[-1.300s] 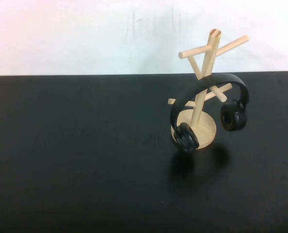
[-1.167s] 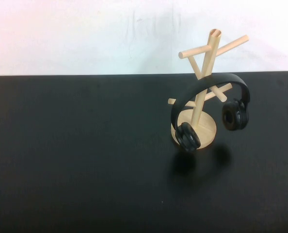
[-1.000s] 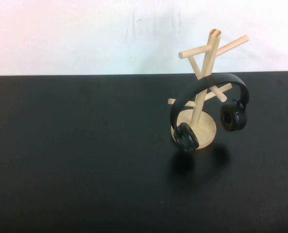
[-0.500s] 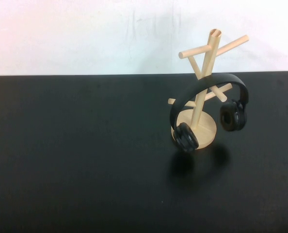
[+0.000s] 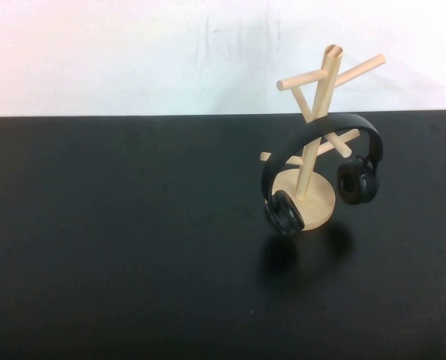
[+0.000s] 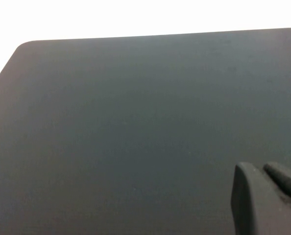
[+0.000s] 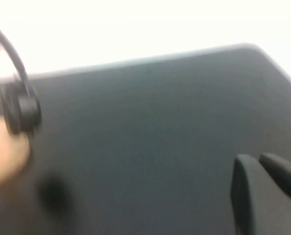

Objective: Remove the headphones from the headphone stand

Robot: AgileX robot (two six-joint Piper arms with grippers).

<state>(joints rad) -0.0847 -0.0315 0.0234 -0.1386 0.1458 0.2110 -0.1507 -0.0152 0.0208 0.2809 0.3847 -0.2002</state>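
Black tabletop (image 5: pixel 118 247) holds the headphone stand (image 5: pixel 313 142), where the headphones (image 5: pixel 320 169) still hang, swaying slightly leftward since a moment ago, so nothing is removed yet, while left gripper (image 6: pixel 265 196) and right gripper (image 7: pixel 265 191) wait well away, finger state unclear

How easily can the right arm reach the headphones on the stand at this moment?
Probably yes. The headphones hang on the headphone stand at the table's right side, with bare table before them. The right gripper and left gripper are both held back from them.
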